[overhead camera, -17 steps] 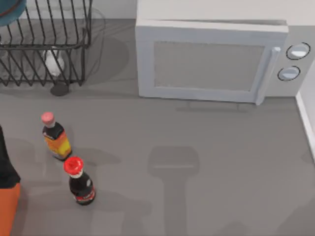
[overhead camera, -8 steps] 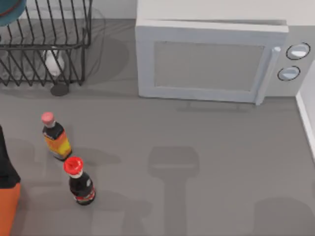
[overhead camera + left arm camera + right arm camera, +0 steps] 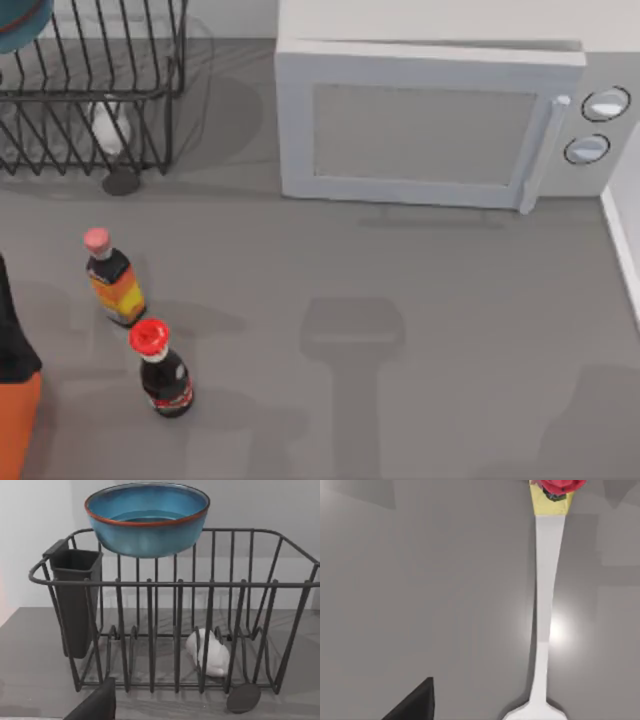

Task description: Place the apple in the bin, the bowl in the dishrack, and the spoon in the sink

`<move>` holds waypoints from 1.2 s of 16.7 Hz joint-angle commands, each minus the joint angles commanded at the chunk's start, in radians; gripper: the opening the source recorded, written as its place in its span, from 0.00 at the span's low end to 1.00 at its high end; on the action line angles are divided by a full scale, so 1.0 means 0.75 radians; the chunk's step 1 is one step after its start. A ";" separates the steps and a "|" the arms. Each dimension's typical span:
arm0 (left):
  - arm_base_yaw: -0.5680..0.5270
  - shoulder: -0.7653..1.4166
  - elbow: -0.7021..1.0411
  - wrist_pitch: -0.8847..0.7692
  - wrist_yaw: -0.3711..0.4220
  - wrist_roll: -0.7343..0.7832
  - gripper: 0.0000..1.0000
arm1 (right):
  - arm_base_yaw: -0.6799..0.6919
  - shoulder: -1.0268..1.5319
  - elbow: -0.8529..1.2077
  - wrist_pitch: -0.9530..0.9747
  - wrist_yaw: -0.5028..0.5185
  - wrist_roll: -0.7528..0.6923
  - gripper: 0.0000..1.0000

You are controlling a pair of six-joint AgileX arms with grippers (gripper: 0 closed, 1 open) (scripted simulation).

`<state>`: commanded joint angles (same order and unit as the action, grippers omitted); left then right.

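Left wrist view: bowl (image 3: 147, 519) sits at top of dishrack (image 3: 175, 625), above rear rim, teal inside up; whether it rests on wires, cannot tell. Claw state: cannot tell for either arm. Right wrist view: white spoon (image 3: 543, 605) lies flat on grey tabletop (image 3: 420, 580). Likely step: spoon to sink. Advice: pinch across narrow handle, lift level, clear bottles (image 3: 160, 370).
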<state>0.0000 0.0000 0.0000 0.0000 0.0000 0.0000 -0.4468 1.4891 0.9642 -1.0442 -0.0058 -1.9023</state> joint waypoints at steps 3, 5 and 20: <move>0.000 0.000 0.000 0.000 0.000 0.000 1.00 | 0.006 -0.005 -0.004 0.003 0.000 0.002 1.00; 0.000 0.000 0.000 0.000 0.000 0.000 1.00 | 0.006 0.007 -0.018 0.023 0.000 0.003 1.00; 0.000 0.000 0.000 0.000 0.000 0.000 1.00 | 0.008 0.281 -0.320 0.601 0.000 0.012 1.00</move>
<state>0.0000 0.0000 0.0000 0.0000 0.0000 0.0000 -0.4410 1.6998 0.7243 -0.5935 -0.0057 -1.8932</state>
